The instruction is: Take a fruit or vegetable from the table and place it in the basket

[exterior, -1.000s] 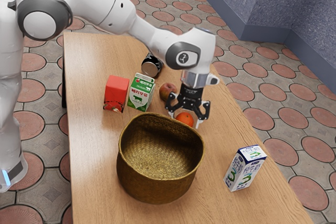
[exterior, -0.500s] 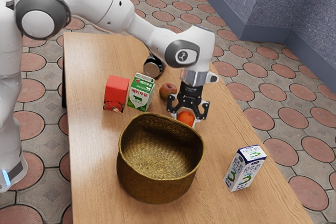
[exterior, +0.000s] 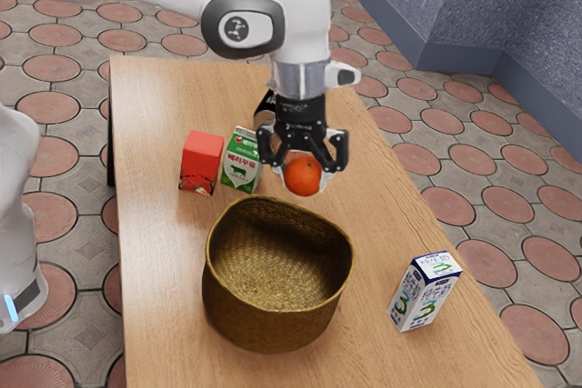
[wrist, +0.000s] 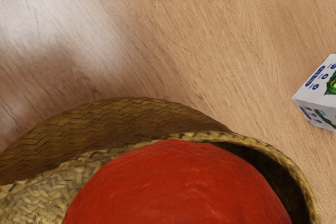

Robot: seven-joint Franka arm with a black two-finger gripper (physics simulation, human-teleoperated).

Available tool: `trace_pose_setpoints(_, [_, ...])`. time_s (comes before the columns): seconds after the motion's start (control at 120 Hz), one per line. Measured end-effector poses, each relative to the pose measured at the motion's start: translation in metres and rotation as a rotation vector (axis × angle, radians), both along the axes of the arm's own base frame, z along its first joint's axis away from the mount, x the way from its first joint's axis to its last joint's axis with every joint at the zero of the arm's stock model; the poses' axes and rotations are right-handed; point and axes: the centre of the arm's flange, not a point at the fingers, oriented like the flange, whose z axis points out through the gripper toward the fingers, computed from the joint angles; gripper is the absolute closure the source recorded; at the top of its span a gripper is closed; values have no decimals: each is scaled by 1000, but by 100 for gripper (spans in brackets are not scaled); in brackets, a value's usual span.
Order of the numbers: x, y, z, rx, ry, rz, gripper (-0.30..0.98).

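Orange [exterior: 302, 174] in hand [exterior: 303, 178], exterior view.

Pincer [exterior: 303, 181] grips orange [exterior: 302, 173] above table [exterior: 164, 279], near woven basket [exterior: 264, 326].

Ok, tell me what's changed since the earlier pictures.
The end effector, open around the orange fruit at first, has closed on it and lifted it off the table, up and a little toward the exterior view's left. The basket, red box, green-and-white carton and blue-and-white carton stayed put.
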Motion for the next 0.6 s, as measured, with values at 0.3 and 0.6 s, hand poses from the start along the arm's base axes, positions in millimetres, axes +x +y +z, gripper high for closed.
trace_pose_setpoints(0.3, [-16, -39, -10, -47, 90, 100, 25])
trace_pose_setpoints(0.6, [31, 30, 26, -99, 77, 356, 3])
